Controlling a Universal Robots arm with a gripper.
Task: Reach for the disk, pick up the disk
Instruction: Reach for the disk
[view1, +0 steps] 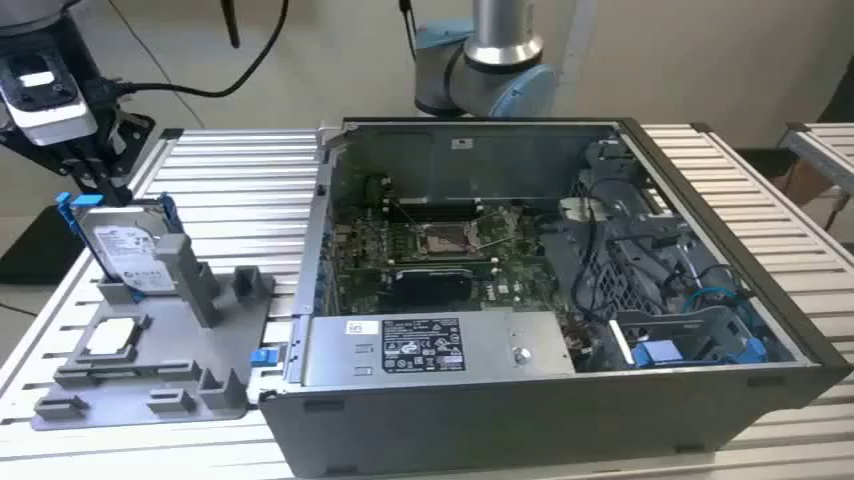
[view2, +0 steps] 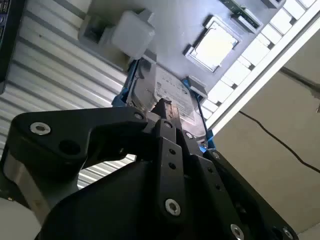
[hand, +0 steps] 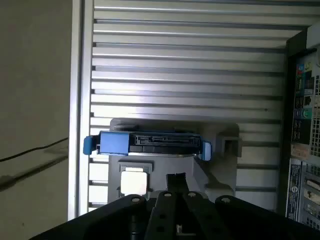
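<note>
Where the disk (view1: 127, 250) stands: upright on its edge in a grey holder (view1: 160, 372) at the exterior view's left, white label facing out, blue bracket framing it.
Gripper (view1: 104, 185): just above the disk's top edge; its jaws look drawn together with nothing between them, and I make out no hold on the disk.
Doing the reach well, as I judge it: I would open wider than the drive is thick and centre over the top edge between the blue ends. I would then come straight down, close on the flat metal faces rather than the plastic, and lift vertically so the drive clears the holder's posts.
Chip (view1: 114, 335): small, pale, lying flat in the same holder, near the disk's foot; best left untouched.
Table (view1: 240, 200): slatted metal, carrying the holder and, just beside it towards the exterior view's right, an open computer case (view1: 534, 395).
Hard to make out: the disk's lower edge sits behind the posts, so I cannot tell how snugly it is seated. In the second wrist view the gripper's dark body covers part of the drive, and the gap between tip and top edge is unclear.
</note>
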